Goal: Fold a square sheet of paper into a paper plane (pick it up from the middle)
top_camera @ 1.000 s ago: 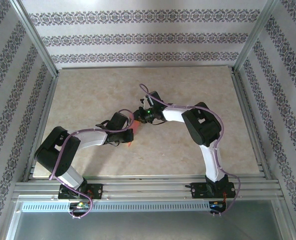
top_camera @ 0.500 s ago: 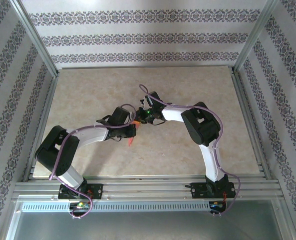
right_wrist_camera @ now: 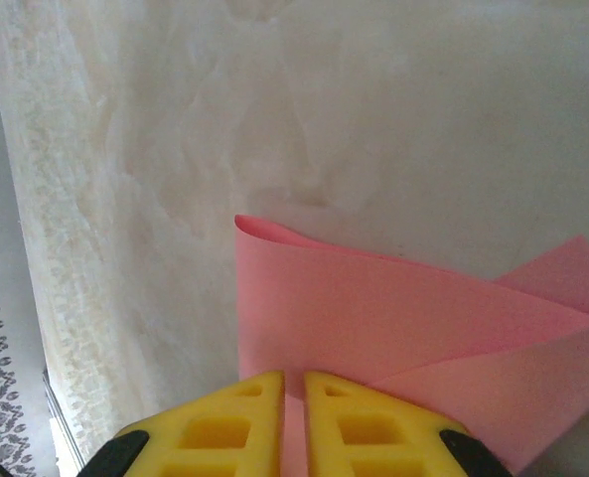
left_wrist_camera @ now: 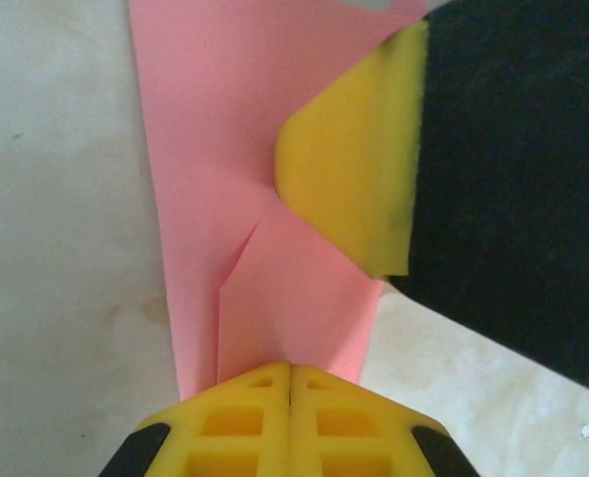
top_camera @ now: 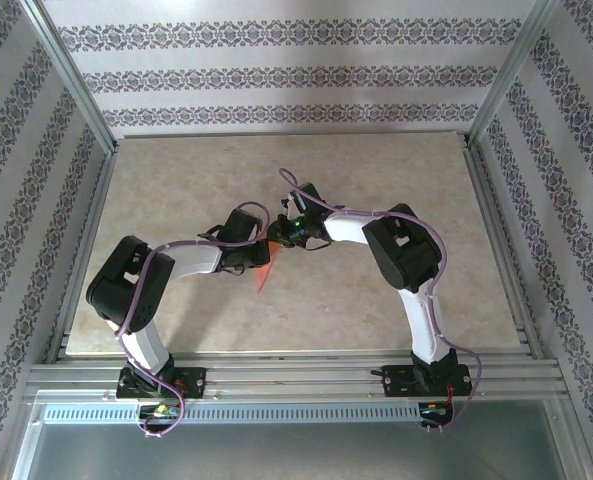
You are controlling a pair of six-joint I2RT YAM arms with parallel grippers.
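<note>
The paper plane [top_camera: 264, 268] sits at mid-counter [top_camera: 396, 170], tip toward 6 o'clock. The left tool [left_wrist_camera: 290, 376], clenched, pinches it from 9 o'clock, and the right tool [right_wrist_camera: 294, 383] reaches for its curled edge from 1 o'clock. Marbled counter stretches wide around them to patterned walls [top_camera: 296, 75].

Paper plane [left_wrist_camera: 224, 149] pink-red; fingers [right_wrist_camera: 224, 427] yellow; table [top_camera: 176, 190] beige marbled; walls [top_camera: 276, 75] purple floral stripes.

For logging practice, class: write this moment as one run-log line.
paper plane: part-folded, narrow, creased | left hand: shut on paper plane | right hand: part open at paper plane
</note>
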